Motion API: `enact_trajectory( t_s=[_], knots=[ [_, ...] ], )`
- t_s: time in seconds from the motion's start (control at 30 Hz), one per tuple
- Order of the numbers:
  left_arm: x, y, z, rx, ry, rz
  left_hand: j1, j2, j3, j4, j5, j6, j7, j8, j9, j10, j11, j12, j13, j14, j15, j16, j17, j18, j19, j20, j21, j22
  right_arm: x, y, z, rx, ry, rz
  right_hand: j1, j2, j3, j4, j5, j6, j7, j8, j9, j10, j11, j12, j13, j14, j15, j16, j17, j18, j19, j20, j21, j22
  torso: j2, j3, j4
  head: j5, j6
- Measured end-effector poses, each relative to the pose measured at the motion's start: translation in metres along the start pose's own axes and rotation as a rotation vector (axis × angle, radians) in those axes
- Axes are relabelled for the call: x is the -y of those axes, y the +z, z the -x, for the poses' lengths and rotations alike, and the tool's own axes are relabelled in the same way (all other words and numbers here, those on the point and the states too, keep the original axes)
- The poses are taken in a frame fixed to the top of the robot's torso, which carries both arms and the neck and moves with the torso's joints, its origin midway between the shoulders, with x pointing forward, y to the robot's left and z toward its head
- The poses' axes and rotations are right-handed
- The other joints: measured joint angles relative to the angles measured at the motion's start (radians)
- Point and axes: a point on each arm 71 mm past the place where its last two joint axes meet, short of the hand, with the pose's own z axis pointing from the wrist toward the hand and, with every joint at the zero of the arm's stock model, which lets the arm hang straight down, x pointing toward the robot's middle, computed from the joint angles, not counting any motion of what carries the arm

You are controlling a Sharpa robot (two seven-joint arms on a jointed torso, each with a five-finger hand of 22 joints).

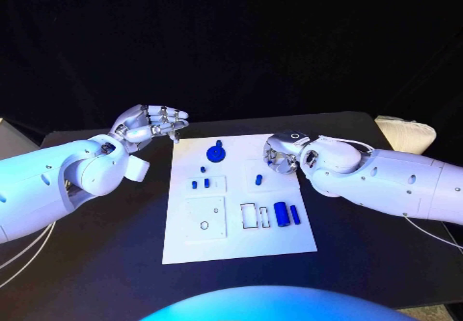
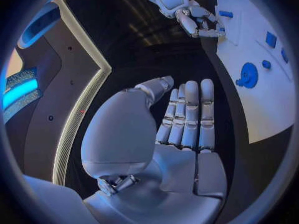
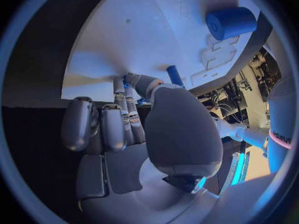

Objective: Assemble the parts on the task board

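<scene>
The white task board (image 1: 241, 227) lies mid-table. On it are a blue gear (image 1: 216, 153), three small blue pieces (image 1: 200, 183), a blue peg (image 1: 257, 179) and two blue blocks (image 1: 286, 214). My right hand (image 1: 283, 152) is low over the board's far right part. In the right wrist view its thumb and fingertips (image 3: 127, 92) press together just above the board (image 3: 156, 30) around a small blue part (image 3: 126, 83), next to the peg (image 3: 175, 75). My left hand (image 1: 150, 124) hovers off the board's far left corner, holding nothing, with its fingers (image 2: 187, 114) straight and side by side.
A white bundle (image 1: 405, 134) sits at the black table's (image 1: 376, 261) far right corner, and a pale box (image 1: 8, 137) at the left edge. The near half of the board has empty recesses (image 1: 205, 221).
</scene>
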Motion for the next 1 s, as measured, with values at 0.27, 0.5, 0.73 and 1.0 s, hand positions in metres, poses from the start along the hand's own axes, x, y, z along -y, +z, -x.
enact_trajectory(
  t_s=[0.27, 0.5, 0.73, 1.0],
  knots=[
    [0.0, 0.0, 0.001, 0.008, 0.0, 0.0, 0.0, 0.0, 0.0, 0.0, 0.0, -0.004, 0.003, 0.0, 0.0, -0.007, 0.0, 0.0, -0.001, 0.0, 0.0, -0.004, -0.001, 0.0, 0.0, 0.0, -0.004, -0.001, -0.003, -0.001, -0.002, 0.026, -0.01, -0.005, -0.001, 0.001, 0.023, -0.026, 0.033, 0.0, 0.0, 0.015, 0.02, 0.005, 0.005, 0.0, 0.007, 0.001, -0.007, 0.0, -0.008, 0.0, 0.003, -0.003, 0.016, 0.024, 0.0, 0.0, 0.0006, 0.001, 0.0],
    [0.0, 0.0, 0.002, 0.012, 0.0, 0.0, 0.0, 0.0, -0.003, 0.003, 0.0, -0.003, 0.003, 0.0, -0.001, -0.007, 0.0, 0.0, -0.002, 0.0, 0.0, -0.004, -0.001, 0.0, 0.004, 0.004, -0.004, -0.001, -0.004, -0.004, -0.004, 0.059, -0.006, -0.015, -0.002, 0.003, 0.027, -0.03, 0.033, 0.0, 0.0, 0.015, 0.023, 0.007, 0.008, -0.004, 0.005, 0.001, -0.006, 0.0, -0.007, 0.0, 0.003, -0.003, 0.024, 0.03, 0.0, 0.0009, 0.0013, 0.004, 0.001],
    [0.0, -0.001, 0.003, 0.016, 0.001, 0.001, 0.0, 0.0, -0.003, 0.003, 0.0, -0.004, 0.003, 0.0, -0.001, -0.011, 0.004, 0.0, -0.002, 0.0, 0.0, -0.004, -0.001, 0.0, 0.003, 0.004, -0.004, -0.002, -0.005, -0.008, -0.001, 0.095, 0.004, -0.019, -0.002, 0.002, 0.031, -0.034, 0.033, -0.001, 0.0, 0.015, 0.027, 0.007, 0.008, -0.006, 0.004, 0.001, -0.006, 0.004, -0.005, 0.0, 0.007, -0.007, 0.035, 0.041, 0.0, 0.0009, 0.0006, 0.008, 0.0],
    [-0.001, -0.001, 0.004, 0.019, 0.001, 0.002, 0.0, 0.0, -0.003, 0.003, 0.0, -0.003, 0.003, 0.0, -0.001, -0.014, 0.0, 0.0, -0.002, 0.0, 0.0, -0.004, -0.002, 0.0, 0.003, 0.004, -0.004, -0.002, -0.004, -0.014, 0.015, 0.163, 0.018, -0.017, -0.002, 0.002, 0.034, -0.033, 0.032, -0.002, -0.001, 0.019, 0.029, 0.01, 0.01, -0.003, 0.004, 0.001, -0.006, 0.004, -0.005, -0.011, 0.007, -0.007, 0.042, 0.051, 0.0, 0.0008, -0.0006, 0.01, 0.001]
  ],
)
